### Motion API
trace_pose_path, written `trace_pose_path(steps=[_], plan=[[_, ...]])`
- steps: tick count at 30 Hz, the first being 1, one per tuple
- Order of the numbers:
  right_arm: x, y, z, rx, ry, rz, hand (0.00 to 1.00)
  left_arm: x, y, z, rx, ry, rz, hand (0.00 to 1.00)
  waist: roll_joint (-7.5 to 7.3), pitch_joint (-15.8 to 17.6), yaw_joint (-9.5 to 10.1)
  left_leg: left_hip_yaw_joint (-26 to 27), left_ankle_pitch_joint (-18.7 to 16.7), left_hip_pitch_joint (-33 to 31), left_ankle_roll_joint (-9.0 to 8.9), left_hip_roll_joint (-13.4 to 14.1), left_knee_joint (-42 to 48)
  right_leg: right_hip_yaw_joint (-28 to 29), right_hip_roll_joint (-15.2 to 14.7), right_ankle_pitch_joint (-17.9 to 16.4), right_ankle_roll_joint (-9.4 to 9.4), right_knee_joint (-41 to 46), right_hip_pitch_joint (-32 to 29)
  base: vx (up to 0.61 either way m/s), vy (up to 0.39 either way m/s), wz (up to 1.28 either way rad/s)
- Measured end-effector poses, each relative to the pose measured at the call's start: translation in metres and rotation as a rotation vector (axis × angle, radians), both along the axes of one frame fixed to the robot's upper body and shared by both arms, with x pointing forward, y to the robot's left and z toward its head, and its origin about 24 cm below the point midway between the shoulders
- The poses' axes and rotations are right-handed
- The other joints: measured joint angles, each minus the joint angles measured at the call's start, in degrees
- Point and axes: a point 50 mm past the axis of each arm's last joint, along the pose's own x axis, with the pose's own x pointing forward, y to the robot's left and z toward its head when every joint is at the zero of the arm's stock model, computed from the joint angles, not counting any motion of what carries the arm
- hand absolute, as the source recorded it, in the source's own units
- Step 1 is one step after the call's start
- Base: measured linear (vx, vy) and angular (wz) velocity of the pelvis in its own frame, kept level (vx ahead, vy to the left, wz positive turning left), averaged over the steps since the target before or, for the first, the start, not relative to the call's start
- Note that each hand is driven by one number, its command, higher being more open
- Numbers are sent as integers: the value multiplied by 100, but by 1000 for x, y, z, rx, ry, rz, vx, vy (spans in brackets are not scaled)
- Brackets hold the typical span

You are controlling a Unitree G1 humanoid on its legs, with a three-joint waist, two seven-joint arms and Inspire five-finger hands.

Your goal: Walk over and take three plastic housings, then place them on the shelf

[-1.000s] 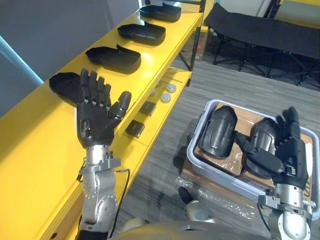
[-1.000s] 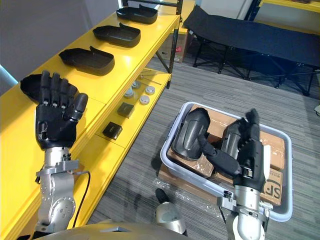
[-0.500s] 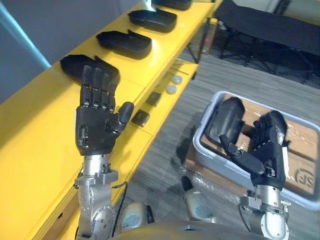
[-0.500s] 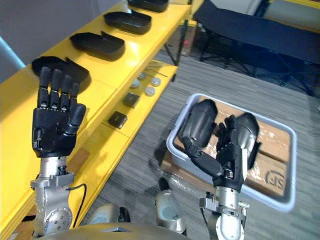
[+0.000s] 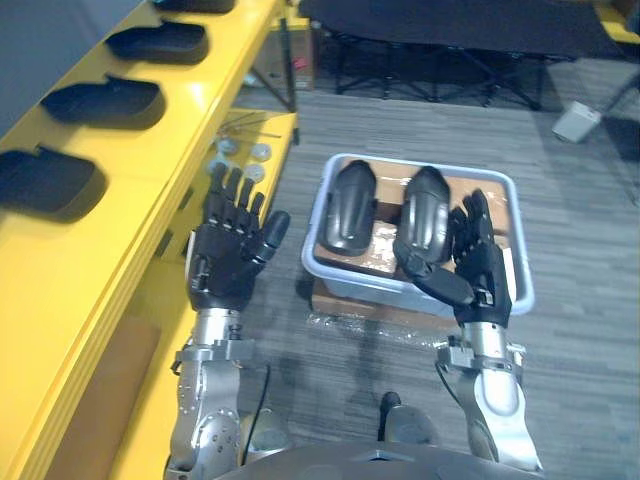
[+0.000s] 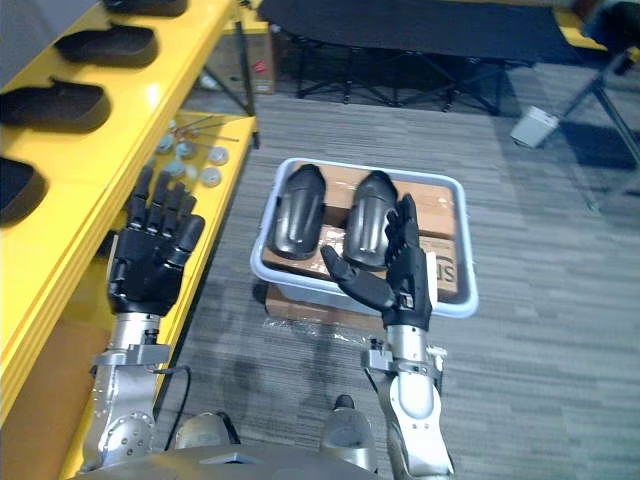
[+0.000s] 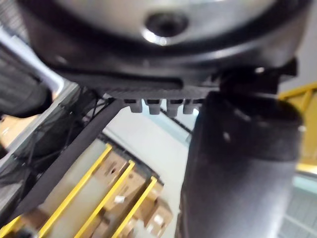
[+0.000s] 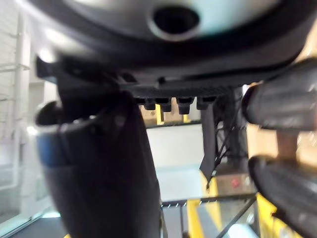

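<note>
1. A pale grey tray (image 5: 314, 228) sits in the centre of the left eye view, on the grey floor. It rests on a flat cardboard box (image 5: 345, 301) wrapped in clear film.
2. Two black plastic housings lie side by side in the tray, domed side up and lengthwise towards the top of the frame. The left housing (image 5: 350, 203) and the right housing (image 5: 424, 210) are close together. They do not touch.
3. Under them, inside the tray, lie brown cardboard packets (image 5: 494, 203) that cover its bottom.
4. The yellow shelf (image 5: 120, 205) runs along the left edge of the frame. On its top board stands a row of black housings (image 5: 103, 100), open side up and spaced apart.
5. The shelf's lower ledge, at upper centre-left, carries a few small round silver pieces (image 5: 260, 152).
6. The left hand (image 5: 230, 262) is raised at centre-left, between the shelf and the tray. Its fingers are straight and slightly spread, its thumb is out to the side, and it holds nothing.
7. The right hand (image 5: 480, 270) is raised at centre-right, in front of the tray's near right corner. Its fingers are straight and close together, and its thumb juts towards the left of the frame below the right housing. It holds nothing.
8. A black folding cot (image 5: 450, 20) stretches across the top of the frame.
</note>
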Motion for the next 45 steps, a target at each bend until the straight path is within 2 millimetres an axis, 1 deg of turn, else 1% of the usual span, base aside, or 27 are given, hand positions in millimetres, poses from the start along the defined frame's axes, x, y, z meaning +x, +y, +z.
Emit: trace_pose_path(steps=[1,2,4,5,6,8,11,13,15,16,17,18,20,21,25,26,27,30,34,35,37,38,39,40,43,44,45], plan=[[-3,-4,-2,-8,12,-7,100,0,-1,0,-7,-4,-9,100,0,0,-33,-79,1,48,2,-4,-59,76,51,35,-22,-38,-12,-20,-95,-83],[-9,-12,-4,-20,33,-27,100,-1,-1,0,-22,-12,-21,100,-3,-3,-46,-248,-2,136,8,-24,-174,304,159,126,-46,-170,-55,-22,-50,-98],[-16,-21,-5,-10,42,-42,100,-1,0,1,-19,-21,-15,100,51,-38,-60,-376,-49,196,88,-72,-306,590,250,229,-69,-433,-209,-45,-17,-104],[-18,-23,-6,-6,47,-47,100,0,0,1,-20,-21,-16,100,63,-34,-101,-373,-56,188,99,-90,-324,595,239,248,-73,-478,-240,-67,21,-62],[-22,-26,-8,2,60,-60,100,-1,0,0,-19,-19,-17,100,25,-10,-177,-383,-48,193,105,-147,-375,594,191,303,-60,-494,-301,-59,39,-25],[-28,-29,-11,20,77,-79,100,0,0,-5,-15,3,-19,100,-17,26,-215,-541,-3,211,151,-251,-373,645,122,385,-25,-505,-332,-69,58,-16],[-18,-32,-11,11,64,-92,100,0,6,-9,-6,19,0,100,-29,77,-180,-688,-27,140,132,-343,-373,684,52,495,-3,-718,-335,-57,68,-10],[0,-39,-14,8,58,-136,100,3,9,-5,5,-2,10,100,-69,247,-143,-839,-103,-83,53,-378,-212,661,7,662,5,-828,-404,-71,72,6],[21,-52,-11,10,41,-219,100,10,11,2,14,-37,9,100,-73,523,25,-963,-229,-400,-35,-397,84,647,-28,853,39,-937,-501,-106,94,8],[35,-59,-7,11,35,-266,100,13,12,6,26,-54,4,100,-66,694,102,-1060,-277,-586,-84,-407,273,610,-53,1000,92,-1015,-510,-74,99,7],[42,-63,-5,4,33,-286,100,15,12,8,35,-62,-2,100,-60,792,139,-1117,-302,-661,-70,-414,368,584,-62,1070,117,-1031,-518,-70,99,19],[55,-72,0,-14,37,-329,100,19,12,11,50,-67,-14,100,-40,934,167,-1238,-352,-826,-90,-427,538,492,-86,1138,140,-1068,-527,-76,81,25],[70,-84,7,-33,46,-380,100,22,13,13,89,-65,-23,100,-14,1043,227,-1448,-419,-1094,-97,-452,758,334,-108,1229,161,-1128,-544,-103,114,37],[77,-91,12,-33,47,-413,100,23,13,13,114,-60,-36,100,-22,1102,321,-1542,-445,-1212,-88,-458,859,261,-109,1289,174,-1181,-538,-90,97,37],[97,-110,22,-32,71,-463,100,28,13,11,156,-34,-81,100,-81,1155,529,-1852,-482,-1594,-79,-530,1102,18,-135,1325,191,-1207,-595,-67,50,34],[103,-116,24,-12,76,-473,100,29,13,9,166,-27,-89,100,-87,1158,600,-1897,-491,-1680,-81,-539,1146,-14,-139,1332,201,-1207,-624,-71,57,22],[113,-126,29,52,82,-493,100,32,13,4,197,-4,-99,100,-97,1167,731,-1954,-493,-1799,-80,-568,1230,-50,-159,1358,211,-1207,-677,-75,56,18],[126,-144,40,75,105,-518,100,37,13,-8,238,56,-116,100,-80,1229,841,-2086,-490,-1951,-57,-658,1348,-157,-224,1390,251,-1202,-700,-61,65,23],[137,-166,53,77,152,-562,100,41,8,-21,241,119,-156,100,-50,1260,1000,-2209,-541,-2320,23,-745,1625,-273,-291,1458,285,-1197,-857,-64,81,14],[138,-169,55,75,164,-569,100,42,7,-22,243,126,-162,100,-45,1272,1030,-2210,-546,-2353,31,-755,1655,-285,-301,1479,291,-1191,-880,-70,83,7],[142,-181,64,40,210,-600,100,47,2,-28,247,150,-188,100,53,1335,1117,-2248,-595,-2538,82,-781,1848,-340,-323,1539,287,-1186,-961,-81,84,3],[144,-184,68,33,219,-606,100,47,2,-30,247,158,-190,100,77,1356,1137,-2250,-605,-2591,95,-788,1900,-343,-330,1557,290,-1182,-996,-98,91,1],[145,-190,76,19,231,-621,100,50,-1,-32,248,165,-200,100,138,1398,1178,-2265,-629,-2708,117,-800,1995,-357,-342,1586,301,-1181,-1054,-85,72,-2],[146,-193,80,14,237,-629,100,52,-3,-31,249,163,-207,100,165,1413,1219,-2263,-642,-2759,118,-803,2036,-358,-347,1596,296,-1177,-1091,-135,105,-5],[150,-201,92,15,290,-657,100,56,-5,-41,251,206,-215,100,215,1440,1324,-2266,-665,-3032,139,-821,2213,-391,-370,1639,250,-1184,-1295,-116,86,-3],[144,-213,99,1,331,-695,100,60,-11,-46,256,230,-236,100,330,1510,1418,-2313,-671,-3129,149,-846,2288,-456,-385,1641,242,-1183,-1323,-102,74,8],[144,-216,103,2,333,-706,100,60,-12,-48,255,238,-237,100,357,1523,1433,-2329,-673,-3173,153,-856,2309,-473,-389,1640,241,-1183,-1345,-80,58,10]])
